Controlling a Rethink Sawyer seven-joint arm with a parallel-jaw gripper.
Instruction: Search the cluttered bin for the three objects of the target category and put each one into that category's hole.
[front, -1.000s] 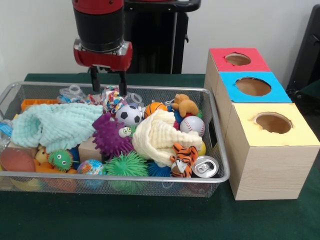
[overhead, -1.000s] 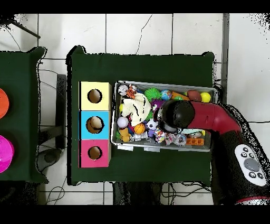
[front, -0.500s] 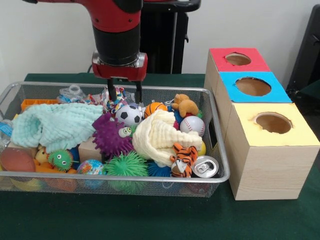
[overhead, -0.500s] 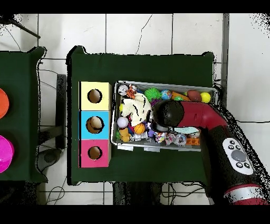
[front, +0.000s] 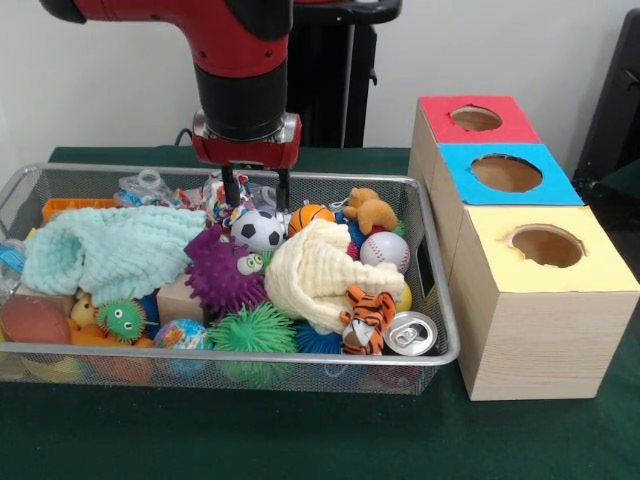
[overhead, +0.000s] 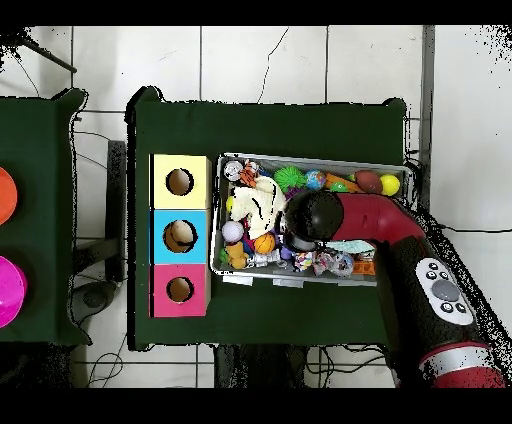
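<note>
A: What's the biggest thing in front of you?

B: The green table (front: 300, 440), and on it the wire bin (front: 440, 330), heaped with toys and cloths. Beside the bin stand three wooden boxes in a row, each with a round hole in its top: the yellow box (front: 545, 300), the blue box (front: 510, 175) and the red box (front: 475, 120).

A: And inside the bin?

B: A mint cloth (front: 105, 250) lies to one side and a cream cloth (front: 320, 270) is bunched in the middle. Between them sits a purple spiky toy (front: 220, 275). Near the cream cloth I see a plush tiger (front: 362, 318), a drink can (front: 410, 333) and a brown teddy (front: 372, 210).

A: The balls?

B: A soccer ball (front: 259, 230), a small basketball (front: 310, 216) just beside it, and a baseball (front: 385, 250) further along, all toward the bin's back half.

A: Where is your hand?

B: My gripper (front: 255, 190) hangs directly over the soccer ball, fingers spread apart and empty, tips just above it. From overhead my arm (overhead: 360, 220) covers that spot.
</note>
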